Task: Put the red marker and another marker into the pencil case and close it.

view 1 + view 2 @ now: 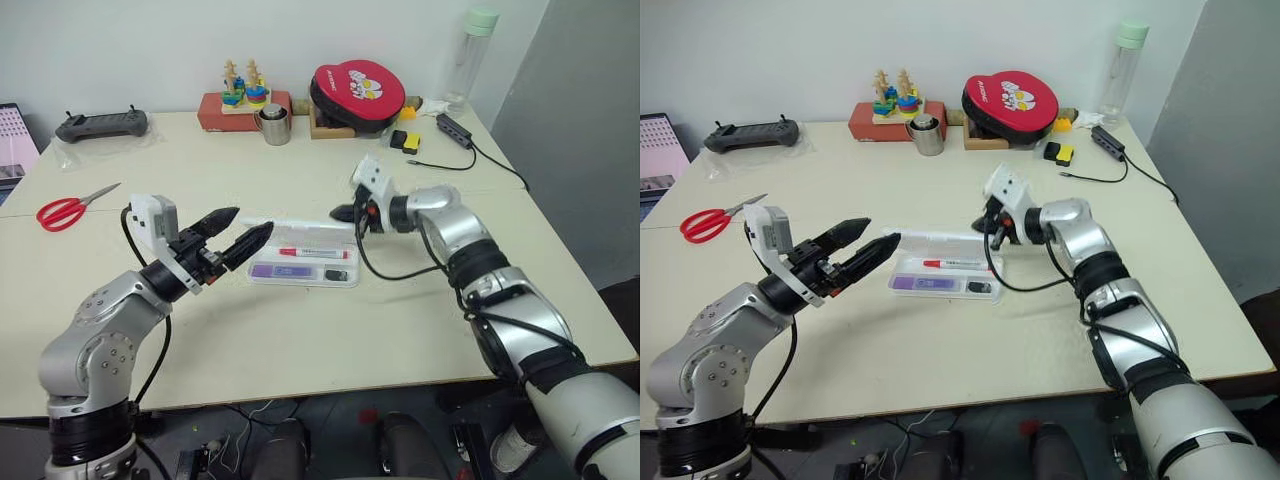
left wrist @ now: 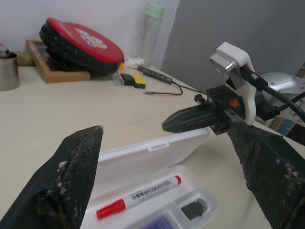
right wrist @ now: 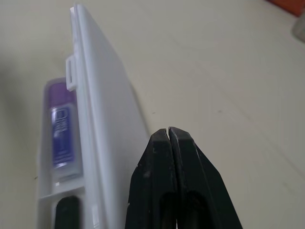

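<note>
Left end effector (image 1: 246,229) spread; right end effector (image 1: 342,212) pressed together behind pencil case (image 1: 300,271) lid; scissors (image 1: 70,209) well apart.

The red marker (image 2: 138,196) carries the one readable print: "WHITEBOARD", in small dark letters along its white barrel (a few smaller characters before it cannot be made out). It lies inside the pencil case (image 2: 143,162). The purple marker (image 3: 62,131), beside it in the same case, bears a label with white marks too blurred to read.
</note>
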Motion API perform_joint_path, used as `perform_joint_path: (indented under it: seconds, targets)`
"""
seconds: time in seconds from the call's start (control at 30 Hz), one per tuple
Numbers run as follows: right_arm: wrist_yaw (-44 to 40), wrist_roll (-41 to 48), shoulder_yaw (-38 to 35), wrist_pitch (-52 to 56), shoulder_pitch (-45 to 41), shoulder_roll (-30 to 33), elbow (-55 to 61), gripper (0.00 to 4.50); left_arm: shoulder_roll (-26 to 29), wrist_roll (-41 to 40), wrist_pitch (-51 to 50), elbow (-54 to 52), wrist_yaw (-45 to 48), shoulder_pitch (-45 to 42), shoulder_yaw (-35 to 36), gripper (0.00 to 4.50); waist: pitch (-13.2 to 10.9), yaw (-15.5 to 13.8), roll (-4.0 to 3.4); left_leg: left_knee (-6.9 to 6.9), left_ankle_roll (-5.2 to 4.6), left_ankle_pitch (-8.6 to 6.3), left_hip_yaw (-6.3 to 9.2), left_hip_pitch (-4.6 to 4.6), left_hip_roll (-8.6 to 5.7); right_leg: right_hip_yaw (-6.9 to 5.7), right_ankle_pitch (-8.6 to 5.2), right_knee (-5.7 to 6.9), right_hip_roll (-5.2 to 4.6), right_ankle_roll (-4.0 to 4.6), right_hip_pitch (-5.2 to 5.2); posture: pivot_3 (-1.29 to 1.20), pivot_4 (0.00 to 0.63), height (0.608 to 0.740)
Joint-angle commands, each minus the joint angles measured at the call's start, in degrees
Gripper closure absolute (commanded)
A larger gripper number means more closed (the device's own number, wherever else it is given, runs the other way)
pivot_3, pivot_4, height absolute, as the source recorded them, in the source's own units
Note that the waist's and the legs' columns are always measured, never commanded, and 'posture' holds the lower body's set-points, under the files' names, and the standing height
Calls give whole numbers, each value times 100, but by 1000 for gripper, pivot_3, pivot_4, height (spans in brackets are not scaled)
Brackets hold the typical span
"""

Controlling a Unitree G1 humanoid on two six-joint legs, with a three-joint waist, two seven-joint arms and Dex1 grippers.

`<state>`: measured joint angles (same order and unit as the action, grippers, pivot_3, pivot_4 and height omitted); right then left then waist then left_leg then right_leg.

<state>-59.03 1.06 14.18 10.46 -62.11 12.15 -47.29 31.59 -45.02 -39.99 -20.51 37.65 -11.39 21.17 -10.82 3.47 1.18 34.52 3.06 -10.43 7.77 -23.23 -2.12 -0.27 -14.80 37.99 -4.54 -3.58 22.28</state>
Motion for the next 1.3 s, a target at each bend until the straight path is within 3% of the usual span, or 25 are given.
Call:
perform_joint_path:
  seconds: [0.03,0.33,0.63,0.8,1.13,1.23,1.3]
  targets:
    - [-182,-144,352,241,464,-43,1055,4464,409,-75,-41,-288,322,217,13,0,0,-5,0,-2,0,0,-1,0,0,2,1,-1,0,4,1,0,150,740]
    - [384,-605,870,817,1555,-198,1919,4464,826,343,144,-92,606,441,-412,0,6,-26,4,-44,3,-1,-11,39,1,19,-20,-2,0,-4,-8,0,150,740]
    - [735,765,-749,1683,2072,33,3441,4464,638,1140,508,1079,-46,-375,-582,0,5,-92,4,-47,4,-1,-7,28,10,17,-19,-4,10,-1,-1,0,150,740]
    - [997,1260,-1475,2279,2397,567,4157,3167,809,2039,1335,2459,-92,-688,-776,0,5,-157,4,-51,4,-2,-12,28,10,18,-20,-15,10,-1,-1,0,150,740]
    - [1205,1554,-1934,2714,2885,1533,4718,667,1184,2317,1954,3581,-58,-797,-229,0,4,-158,5,-57,7,-5,-22,21,19,18,-23,-24,11,2,4,0,150,740]
    - [1161,1642,-1880,2726,2941,1610,4819,61,1207,2237,1898,3512,3,-807,-147,0,4,-159,5,-57,7,-5,-23,21,25,15,-23,-24,12,2,4,0,150,740]
    - [1145,1660,-1806,2724,2974,1623,4884,61,1216,2196,1818,3363,66,-780,-155,0,4,-160,5,-56,7,-5,-23,21,28,11,-23,-24,12,2,3,0,150,740]
